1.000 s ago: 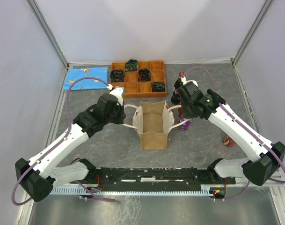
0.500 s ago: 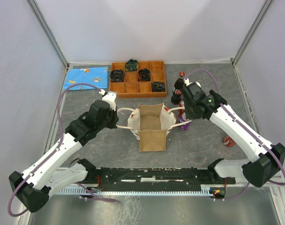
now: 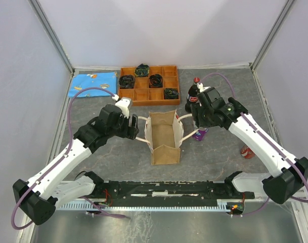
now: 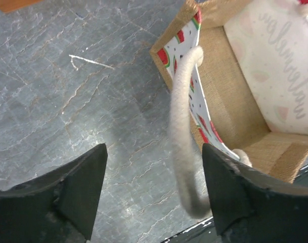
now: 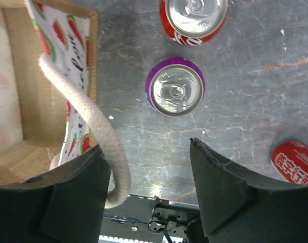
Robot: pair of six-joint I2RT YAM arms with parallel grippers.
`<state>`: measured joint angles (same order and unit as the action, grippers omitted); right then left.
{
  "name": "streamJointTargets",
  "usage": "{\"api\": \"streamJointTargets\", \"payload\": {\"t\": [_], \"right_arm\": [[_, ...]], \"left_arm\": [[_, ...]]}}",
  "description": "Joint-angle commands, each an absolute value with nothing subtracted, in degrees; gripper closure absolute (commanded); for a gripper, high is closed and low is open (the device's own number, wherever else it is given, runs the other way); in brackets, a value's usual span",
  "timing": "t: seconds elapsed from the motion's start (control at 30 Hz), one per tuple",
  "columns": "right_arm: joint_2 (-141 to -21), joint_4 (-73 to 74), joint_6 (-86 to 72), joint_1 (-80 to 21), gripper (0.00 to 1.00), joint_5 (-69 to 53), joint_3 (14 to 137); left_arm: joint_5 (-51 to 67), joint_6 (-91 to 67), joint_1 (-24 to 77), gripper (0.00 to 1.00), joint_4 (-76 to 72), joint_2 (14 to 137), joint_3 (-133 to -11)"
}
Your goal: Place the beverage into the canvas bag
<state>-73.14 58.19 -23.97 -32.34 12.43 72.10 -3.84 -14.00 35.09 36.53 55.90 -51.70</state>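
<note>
The tan canvas bag (image 3: 166,153) stands upright and open at mid table, its inside (image 4: 229,101) holding nothing. My left gripper (image 3: 135,126) is open at the bag's left side, and the left white rope handle (image 4: 181,131) hangs loose between its fingers, close to the right one. At the bag's right side my right gripper (image 3: 193,120) is also open, with the right handle (image 5: 88,116) draped against its left finger. Below that gripper (image 5: 145,147) a purple can (image 5: 175,90) and a red can (image 5: 193,17) stand upright, just right of the bag (image 5: 22,101).
A dark cola bottle (image 3: 192,93) stands behind the right gripper. Another red can (image 3: 246,152) lies on its side further right. At the back are a wooden compartment tray (image 3: 143,96) with black coils and a blue patterned cloth (image 3: 93,83).
Both grippers have opened and let go of the rope handles. The bag's mouth, stretched wide half a second ago, has narrowed. The left arm has moved back toward the bag.
</note>
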Motion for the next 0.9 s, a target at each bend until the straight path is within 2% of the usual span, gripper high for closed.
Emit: {"api": "streamJointTargets", "payload": {"t": [0.0, 0.07, 0.23, 0.57, 0.7, 0.87], "right_arm": [[-69.81, 52.79, -22.89, -32.1, 0.28, 7.73, 74.48], [-69.34, 51.32, -22.87, -32.17, 0.24, 5.91, 74.74], [-69.26, 48.15, -23.01, -32.15, 0.19, 2.45, 76.18], [-70.18, 44.24, -23.8, -32.15, 0.15, -4.61, 77.87], [-69.15, 41.37, -24.07, -32.15, 0.01, 1.14, 79.03], [-70.5, 38.25, -22.16, -31.98, 0.01, 9.38, 83.6]], "left_arm": [[-1.31, -14.41, 34.9, 0.13, 34.43, 56.22, -56.61], [-1.14, -14.79, 34.83, 0.1, 34.11, 56.61, -58.24], [-0.23, -15.81, 34.48, 0.09, 33.16, 58.5, -63.7], [4.16, -18.46, 34.3, 0.09, 31.7, 60.54, -68.58], [4.01, -18.84, 33.81, 0.09, 31.1, 61.39, -70.24], [3.96, -19.02, 33.15, 0.09, 30.66, 62.56, -71.7]]}}
